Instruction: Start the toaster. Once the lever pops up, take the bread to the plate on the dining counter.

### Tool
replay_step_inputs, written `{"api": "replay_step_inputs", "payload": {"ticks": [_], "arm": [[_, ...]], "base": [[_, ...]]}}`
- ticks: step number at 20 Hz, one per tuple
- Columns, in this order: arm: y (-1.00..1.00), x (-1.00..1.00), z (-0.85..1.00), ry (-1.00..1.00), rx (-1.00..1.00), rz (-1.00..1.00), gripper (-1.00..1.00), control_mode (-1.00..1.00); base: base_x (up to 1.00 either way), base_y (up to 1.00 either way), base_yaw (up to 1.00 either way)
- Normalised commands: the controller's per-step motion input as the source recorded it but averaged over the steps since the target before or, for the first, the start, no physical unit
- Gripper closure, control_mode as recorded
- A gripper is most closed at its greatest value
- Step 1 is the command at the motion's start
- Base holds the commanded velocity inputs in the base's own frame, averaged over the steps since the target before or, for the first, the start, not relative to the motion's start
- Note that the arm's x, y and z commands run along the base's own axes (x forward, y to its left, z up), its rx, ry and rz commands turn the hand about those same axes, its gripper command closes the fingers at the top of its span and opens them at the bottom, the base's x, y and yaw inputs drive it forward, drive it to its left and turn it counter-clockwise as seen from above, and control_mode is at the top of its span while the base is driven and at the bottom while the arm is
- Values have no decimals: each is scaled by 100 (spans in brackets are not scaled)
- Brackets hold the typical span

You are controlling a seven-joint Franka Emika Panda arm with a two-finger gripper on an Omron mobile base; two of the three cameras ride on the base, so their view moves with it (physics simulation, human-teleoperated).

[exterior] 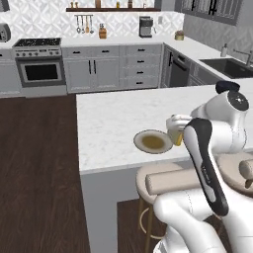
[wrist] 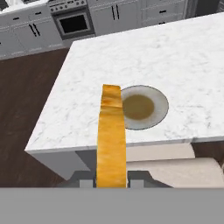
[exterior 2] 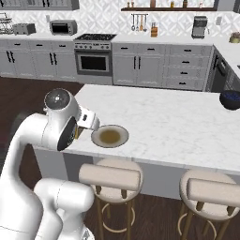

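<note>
The white arm's two-finger gripper (wrist: pixel 111 183) pinches a golden-yellow toast slice (wrist: pixel 111 135) by one edge, short of the round beige-grey plate (wrist: pixel 161 114); light, stiff, likely crumbly.

You will find no readable text, label, brand, number or sign anywhere in these views.

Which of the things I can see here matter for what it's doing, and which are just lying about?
Part of the job: the bread, clamped in the gripper; the plate; the dining counter; the toaster, far back.

Just about: blue bowl, stools, stove, coffee machine.
</note>
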Motion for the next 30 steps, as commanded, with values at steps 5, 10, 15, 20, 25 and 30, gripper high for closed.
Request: {"api": "replay_step_inputs", "payload": {"ticks": [5, 10, 15, 20, 25, 30], "arm": [[0, 97, -56, 6, 15, 11, 100, -100], [0, 80, -43, 11, 14, 8, 100, -100], [-2, 56, -27, 10, 16, 5, 100, -100], [-2, 29, -16, 7, 9, 3, 100, -100], [-5, 0, -31, 5, 3, 0, 100, -100], [-5, 6, -34, 0, 0, 0, 100, -100]], "base": [[0, 0, 0], [0, 0, 0], [0, 0, 0], [0, 0, 0], [0, 0, 0], [0, 0, 0]]}}
